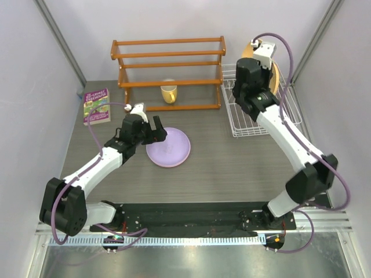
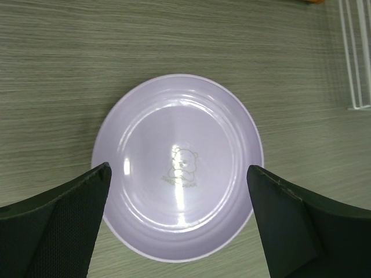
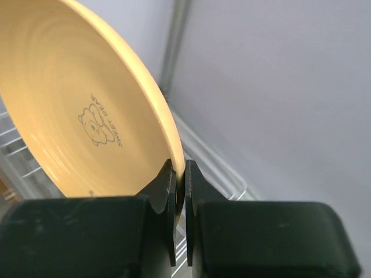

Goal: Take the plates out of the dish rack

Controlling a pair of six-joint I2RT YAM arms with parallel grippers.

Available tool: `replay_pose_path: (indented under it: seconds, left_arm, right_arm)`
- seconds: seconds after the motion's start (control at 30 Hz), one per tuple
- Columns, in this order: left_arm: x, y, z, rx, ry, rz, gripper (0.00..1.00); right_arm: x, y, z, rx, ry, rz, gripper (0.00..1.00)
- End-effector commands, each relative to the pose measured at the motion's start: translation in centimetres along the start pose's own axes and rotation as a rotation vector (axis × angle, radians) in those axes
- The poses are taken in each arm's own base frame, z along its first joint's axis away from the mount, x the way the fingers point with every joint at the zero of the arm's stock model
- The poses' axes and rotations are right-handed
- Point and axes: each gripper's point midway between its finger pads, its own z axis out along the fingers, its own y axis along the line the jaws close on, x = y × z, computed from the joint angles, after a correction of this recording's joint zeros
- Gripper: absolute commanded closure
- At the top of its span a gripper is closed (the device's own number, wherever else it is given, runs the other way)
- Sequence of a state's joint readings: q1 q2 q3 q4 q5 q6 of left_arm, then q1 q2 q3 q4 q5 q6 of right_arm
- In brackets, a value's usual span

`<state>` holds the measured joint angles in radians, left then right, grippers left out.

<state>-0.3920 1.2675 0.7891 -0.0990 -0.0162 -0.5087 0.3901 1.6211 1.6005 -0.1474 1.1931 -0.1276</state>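
Your right gripper [image 3: 179, 174] is clamped on the rim of the orange plate [image 3: 87, 116], over the rack [image 1: 261, 124]. Lift it well clear before swinging tableward. Your left gripper [image 2: 177, 171] hangs open above the lavender plate [image 2: 179, 127] on the table [image 1: 232, 168].

Lavender plate [image 2: 177, 168]: pale purple, with a faint line-drawn bear and small lettering printed at centre. Orange-yellow plate [image 3: 75, 104]: same bear outlined in dark line, "SWEET BEAR" lettered beside it. Dish rack [image 1: 240, 124]: white wire. Shelf rack [image 1: 168, 55]: orange-brown wood. Mug [image 1: 168, 92]: yellow. Book [image 1: 97, 106]: purple cover, green and white patches noted. Table [image 1: 232, 168]: grey-brown, fine wood grain. Arms [image 1: 284, 136]: white links, black joints. Cables [image 1: 277, 36]: purple.
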Motion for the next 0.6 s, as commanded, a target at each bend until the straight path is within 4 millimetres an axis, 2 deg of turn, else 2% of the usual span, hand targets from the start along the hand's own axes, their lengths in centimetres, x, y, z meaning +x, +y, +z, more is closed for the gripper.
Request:
replay_pose_path:
  seconds: [0.0, 0.03, 0.07, 0.13, 0.17, 0.23, 0.27, 0.33, 0.57]
  left_arm:
    - [-2.6, -3.7, -0.9, 0.159, -0.063, -0.031, 0.00]
    - [-2.8, -4.0, -1.1, 0.171, -0.070, -0.033, 0.00]
    - [-3.0, -4.3, -1.2, 0.186, -0.077, -0.037, 0.00]
    - [-3.3, -4.8, -1.8, 0.196, -0.094, -0.041, 0.01]
    - [-4.0, -5.2, -2.0, 0.211, -0.129, -0.041, 0.01]
    - [-4.4, -6.2, -2.9, 0.251, -0.157, -0.035, 0.01]
    - [-4.6, -6.5, -3.1, 0.266, -0.173, -0.036, 0.00]
    - [-4.9, -7.5, -3.6, 0.307, -0.191, -0.036, 0.00]
    - [-4.0, -8.9, -3.5, 0.357, -0.206, -0.045, 0.01]
  right_arm:
    - [0.3, -0.2, -5.4, -0.218, 0.061, 0.158, 0.99]
    - [1.4, -0.1, -6.0, -0.263, 0.095, 0.146, 0.99]
    - [2.5, 1.1, -7.0, -0.354, 0.131, 0.148, 0.99]
    - [3.0, 1.0, -8.7, -0.427, 0.164, 0.212, 0.99]
    - [4.3, 1.6, -9.5, -0.482, 0.195, 0.211, 0.99]
    - [4.4, 1.9, -11.0, -0.560, 0.217, 0.278, 0.99]
    - [5.4, 2.4, -11.7, -0.593, 0.239, 0.277, 0.99]
    - [5.6, 3.3, -13.2, -0.675, 0.262, 0.324, 0.99]
    - [8.2, 5.4, -17.0, -0.851, 0.370, 0.386, 0.99]
